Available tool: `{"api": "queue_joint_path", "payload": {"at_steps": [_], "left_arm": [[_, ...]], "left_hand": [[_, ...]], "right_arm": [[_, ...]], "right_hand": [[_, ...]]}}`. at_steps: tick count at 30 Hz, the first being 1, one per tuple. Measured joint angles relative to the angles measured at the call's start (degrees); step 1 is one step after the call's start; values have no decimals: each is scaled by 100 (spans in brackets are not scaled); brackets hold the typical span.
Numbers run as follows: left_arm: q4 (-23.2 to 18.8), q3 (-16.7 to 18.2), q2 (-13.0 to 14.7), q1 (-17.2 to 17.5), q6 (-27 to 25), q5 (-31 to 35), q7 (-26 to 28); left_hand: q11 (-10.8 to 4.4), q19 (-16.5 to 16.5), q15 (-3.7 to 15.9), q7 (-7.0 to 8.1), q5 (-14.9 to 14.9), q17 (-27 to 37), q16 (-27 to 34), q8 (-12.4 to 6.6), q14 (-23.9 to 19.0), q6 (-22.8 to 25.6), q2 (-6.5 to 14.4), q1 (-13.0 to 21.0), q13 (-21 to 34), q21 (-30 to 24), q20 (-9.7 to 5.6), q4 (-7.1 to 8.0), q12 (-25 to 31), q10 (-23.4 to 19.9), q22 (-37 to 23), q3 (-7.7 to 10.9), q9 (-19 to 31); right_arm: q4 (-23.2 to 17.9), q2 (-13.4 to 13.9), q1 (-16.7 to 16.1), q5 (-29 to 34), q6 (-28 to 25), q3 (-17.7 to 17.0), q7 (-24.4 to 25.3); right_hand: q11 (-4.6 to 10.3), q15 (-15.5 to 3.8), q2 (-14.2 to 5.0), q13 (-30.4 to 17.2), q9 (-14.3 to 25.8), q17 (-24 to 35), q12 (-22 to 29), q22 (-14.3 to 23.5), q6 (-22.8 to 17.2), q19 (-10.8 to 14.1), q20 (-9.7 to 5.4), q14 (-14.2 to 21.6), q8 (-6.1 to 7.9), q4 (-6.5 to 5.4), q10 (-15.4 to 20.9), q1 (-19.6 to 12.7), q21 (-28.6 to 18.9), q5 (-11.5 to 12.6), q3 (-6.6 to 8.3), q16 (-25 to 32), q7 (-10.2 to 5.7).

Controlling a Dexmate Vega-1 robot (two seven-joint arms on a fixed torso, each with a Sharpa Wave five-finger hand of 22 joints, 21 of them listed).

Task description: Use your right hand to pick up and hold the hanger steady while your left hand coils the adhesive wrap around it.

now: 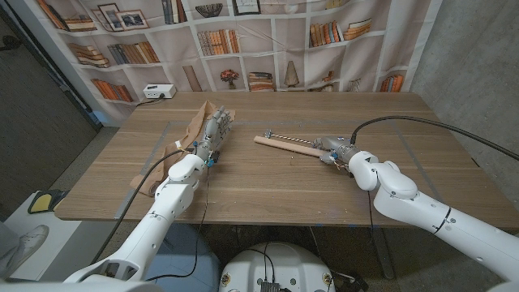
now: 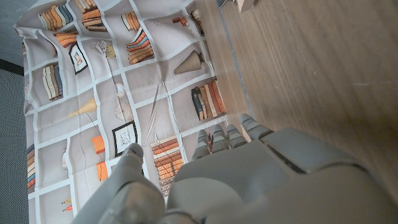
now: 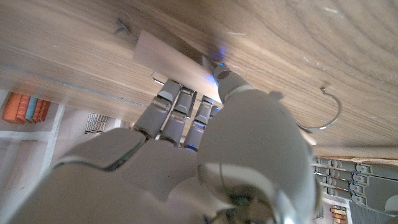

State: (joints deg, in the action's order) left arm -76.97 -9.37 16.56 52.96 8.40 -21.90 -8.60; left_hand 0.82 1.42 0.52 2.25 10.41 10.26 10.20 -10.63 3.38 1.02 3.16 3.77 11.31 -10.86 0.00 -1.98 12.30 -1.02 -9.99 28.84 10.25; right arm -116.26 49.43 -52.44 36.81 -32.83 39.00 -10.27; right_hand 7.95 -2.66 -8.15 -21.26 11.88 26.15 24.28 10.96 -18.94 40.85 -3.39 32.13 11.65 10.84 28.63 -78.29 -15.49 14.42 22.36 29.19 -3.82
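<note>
The wooden hanger (image 1: 284,143) lies on the table near its middle, and its bar (image 3: 165,53) and metal hook (image 3: 329,115) appear in the right wrist view. My right hand (image 1: 336,151) is at the hanger's right end. Its fingers (image 3: 177,106) reach over the bar and the thumb presses the near side, so it grips the bar against the table. A crumpled tan adhesive wrap (image 1: 197,123) lies at the left. My left hand (image 1: 215,130) hovers edge-on above the wrap, fingers apart and holding nothing.
A white box with a cable (image 1: 158,91) sits at the table's back left edge. A bookshelf backdrop (image 1: 268,40) hangs behind the table. Black cables (image 1: 422,126) trail from both arms. Bare wood (image 1: 268,182) lies between the hands and the front edge.
</note>
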Motion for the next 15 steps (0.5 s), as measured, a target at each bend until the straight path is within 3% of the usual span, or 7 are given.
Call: {"api": "queue_joint_path", "payload": {"at_steps": [7,10,15], "left_arm": [[9,-7,-17,0,10,9,5],[23,-13,-29,-4,16,11,7],[35,-19,-45,-15,20,13,9]], "left_hand": [[0,0,0,0,0,0,0,0,0,0,0,0,0,0,0,0,0,0,0,0,0],[0,0,0,0,0,0,0,0,0,0,0,0,0,0,0,0,0,0,0,0,0],[0,0,0,0,0,0,0,0,0,0,0,0,0,0,0,0,0,0,0,0,0]], "right_arm": [[18,-11,-46,-96,29,-52,93],[23,-15,-68,-135,43,-76,142],[41,-29,-114,-225,69,-128,251]], "right_hand": [[35,104,100,-65,0,157,91,25,-74,106,52,163,0,-13,50,-176,-154,240,65,91,-27],[27,157,157,-104,0,310,172,46,-154,203,63,278,0,-91,114,-233,-253,353,-17,119,-8],[-9,169,243,-165,27,407,354,65,-453,357,93,578,76,-101,403,-320,-566,507,-219,120,-10]]}}
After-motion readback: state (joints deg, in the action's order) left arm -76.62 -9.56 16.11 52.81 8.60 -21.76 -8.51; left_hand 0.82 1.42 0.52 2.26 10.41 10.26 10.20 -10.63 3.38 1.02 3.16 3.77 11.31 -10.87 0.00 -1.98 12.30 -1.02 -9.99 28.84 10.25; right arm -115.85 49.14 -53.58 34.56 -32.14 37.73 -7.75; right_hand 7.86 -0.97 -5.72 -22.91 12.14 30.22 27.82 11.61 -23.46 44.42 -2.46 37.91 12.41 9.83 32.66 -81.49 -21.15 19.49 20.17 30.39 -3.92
